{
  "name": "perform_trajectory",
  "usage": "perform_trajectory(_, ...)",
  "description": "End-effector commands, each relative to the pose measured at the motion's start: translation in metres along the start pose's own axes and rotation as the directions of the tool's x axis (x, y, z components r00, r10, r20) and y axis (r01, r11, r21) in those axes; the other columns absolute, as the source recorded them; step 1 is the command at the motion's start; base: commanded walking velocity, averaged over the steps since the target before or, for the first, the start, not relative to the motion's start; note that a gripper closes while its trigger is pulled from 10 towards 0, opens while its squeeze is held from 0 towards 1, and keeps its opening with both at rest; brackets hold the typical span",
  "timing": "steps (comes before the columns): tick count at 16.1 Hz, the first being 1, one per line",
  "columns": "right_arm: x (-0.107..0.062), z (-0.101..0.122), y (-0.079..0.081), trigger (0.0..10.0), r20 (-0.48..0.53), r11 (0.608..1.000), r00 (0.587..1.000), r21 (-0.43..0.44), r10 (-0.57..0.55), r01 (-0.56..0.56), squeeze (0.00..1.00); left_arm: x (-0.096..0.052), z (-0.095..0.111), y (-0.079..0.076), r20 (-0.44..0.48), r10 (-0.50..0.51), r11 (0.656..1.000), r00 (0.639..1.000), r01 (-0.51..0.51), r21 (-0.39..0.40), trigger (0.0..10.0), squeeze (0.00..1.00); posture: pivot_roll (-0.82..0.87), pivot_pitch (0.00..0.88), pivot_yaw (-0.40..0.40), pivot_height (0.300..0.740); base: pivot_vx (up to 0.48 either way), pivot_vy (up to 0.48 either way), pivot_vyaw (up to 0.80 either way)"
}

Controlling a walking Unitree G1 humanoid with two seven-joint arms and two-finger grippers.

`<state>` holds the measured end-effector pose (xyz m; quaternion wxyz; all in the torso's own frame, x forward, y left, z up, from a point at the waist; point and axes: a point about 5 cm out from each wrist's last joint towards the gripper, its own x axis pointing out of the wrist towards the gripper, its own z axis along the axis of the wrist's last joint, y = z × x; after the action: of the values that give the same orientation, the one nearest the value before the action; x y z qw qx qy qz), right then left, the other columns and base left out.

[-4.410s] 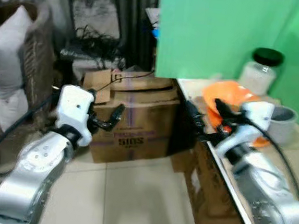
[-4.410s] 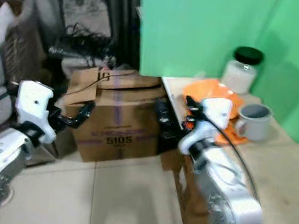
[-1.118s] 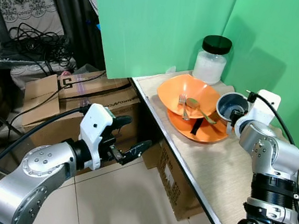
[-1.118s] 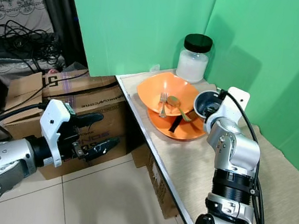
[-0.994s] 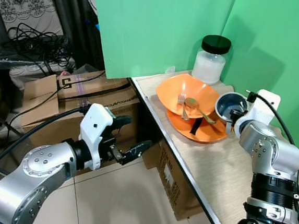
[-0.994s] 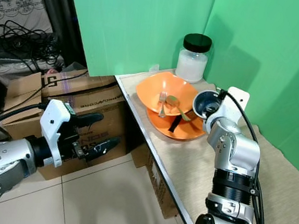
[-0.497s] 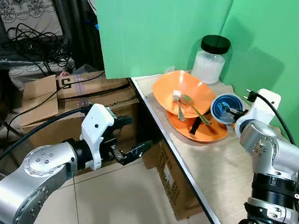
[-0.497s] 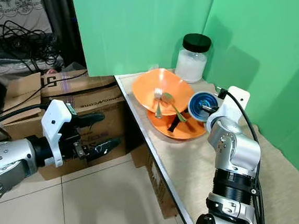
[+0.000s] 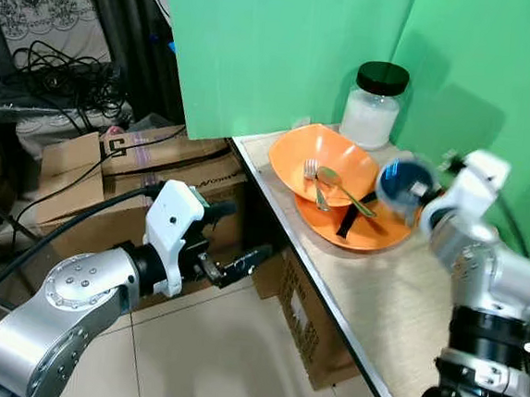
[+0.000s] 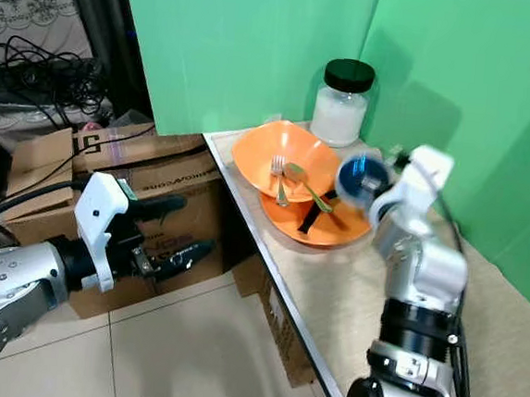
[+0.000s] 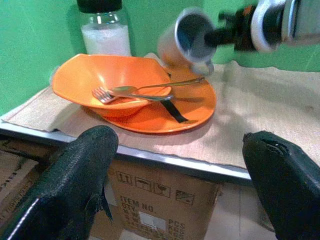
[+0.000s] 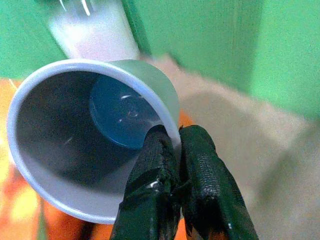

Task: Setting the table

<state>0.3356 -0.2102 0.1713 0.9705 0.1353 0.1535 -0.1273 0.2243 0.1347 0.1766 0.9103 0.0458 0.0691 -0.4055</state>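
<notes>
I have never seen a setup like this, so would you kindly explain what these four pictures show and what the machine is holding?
This is a humanoid robot with two silver arms, each ending in a two-fingered black tool. Two pictures come from its head, looking down; the other two from cameras on its wrists. The right tool pinches the rim of a grey cup with a blue inside, lifted and tipped on its side above the table. On the table an orange bowl holding a fork and a spoon rests on an orange plate, with a black-lidded jar behind. The left tool is open, off the table over the floor, near cardboard boxes.
</notes>
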Motion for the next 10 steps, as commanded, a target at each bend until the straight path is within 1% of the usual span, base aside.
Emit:
perform_trajectory(1, -0.007, 0.029, 0.005, 0.0, 0.135, 0.997, 0.989, 0.027, 0.062, -0.066, 0.00, 0.001, 0.001, 0.003, 0.001, 0.014, 1.000, 1.000, -0.014, 0.015, 10.0, 0.00, 0.15, 0.000, 0.033, 0.740, 0.000, 0.000, 0.00)
perform_trajectory(2, -0.011, 0.040, 0.004, 0.0, 0.192, 0.996, 0.978, 0.028, 0.081, -0.088, 0.00, 0.001, 0.001, 0.003, 0.003, 0.015, 1.000, 1.000, -0.016, 0.017, 10.0, 0.00, 0.15, 0.000, 0.033, 0.740, 0.000, 0.000, 0.00)
perform_trajectory(3, -0.018, 0.052, 0.004, 0.0, 0.265, 0.993, 0.959, 0.028, 0.101, -0.113, 0.00, 0.001, 0.001, 0.003, 0.005, 0.017, 1.000, 1.000, -0.017, 0.018, 10.0, 0.00, 0.15, 0.000, 0.035, 0.740, 0.000, 0.000, 0.00)
perform_trajectory(4, -0.024, 0.058, 0.004, 0.0, 0.304, 0.989, 0.943, 0.023, 0.132, -0.146, 0.00, 0.002, 0.001, 0.003, 0.008, 0.018, 1.000, 1.000, -0.018, 0.019, 10.0, 0.00, 0.14, 0.000, 0.037, 0.740, 0.000, 0.000, 0.00)
perform_trajectory(5, -0.033, 0.062, 0.008, 3.9, 0.332, 0.976, 0.922, 0.018, 0.198, -0.216, 0.00, 0.002, 0.002, 0.003, 0.019, 0.024, 0.999, 1.000, -0.025, 0.023, 10.0, 0.00, 0.14, 0.000, 0.033, 0.740, 0.000, 0.000, 0.00)
perform_trajectory(6, -0.048, 0.063, 0.009, 10.0, 0.372, 0.959, 0.888, -0.016, 0.269, -0.284, 0.00, 0.004, 0.005, 0.004, 0.045, 0.062, 0.998, 0.997, -0.063, 0.026, 10.0, 0.00, 0.14, 0.000, 0.022, 0.740, 0.000, 0.000, 0.00)
perform_trajectory(7, -0.062, 0.060, 0.009, 10.0, 0.396, 0.944, 0.860, -0.059, 0.321, -0.325, 0.00, 0.004, 0.008, 0.006, 0.070, 0.109, 0.993, 0.992, -0.111, 0.026, 10.0, 0.00, 0.14, 0.000, 0.020, 0.740, 0.000, 0.000, 0.00)
perform_trajectory(8, -0.080, 0.050, 0.009, 10.0, 0.388, 0.931, 0.847, -0.099, 0.362, -0.352, 0.00, 0.005, 0.008, 0.008, 0.090, 0.199, 0.979, 0.976, -0.202, 0.028, 10.0, 0.00, 0.14, 0.000, 0.021, 0.740, 0.000, 0.000, -0.41)
perform_trajectory(9, -0.087, 0.044, 0.010, 10.0, 0.392, 0.928, 0.842, -0.122, 0.372, -0.353, 0.00, 0.005, 0.005, 0.010, 0.090, 0.243, 0.969, 0.966, -0.246, 0.023, 10.0, 0.00, 0.13, 0.000, 0.026, 0.740, 0.000, 0.000, -0.80)
perform_trajectory(10, -0.090, 0.037, 0.010, 10.0, 0.387, 0.931, 0.848, -0.112, 0.363, -0.348, 0.00, 0.006, 0.003, 0.011, 0.077, 0.279, 0.958, 0.957, -0.283, 0.045, 10.0, 0.00, 0.12, 0.000, 0.020, 0.740, 0.000, 0.000, -0.80)
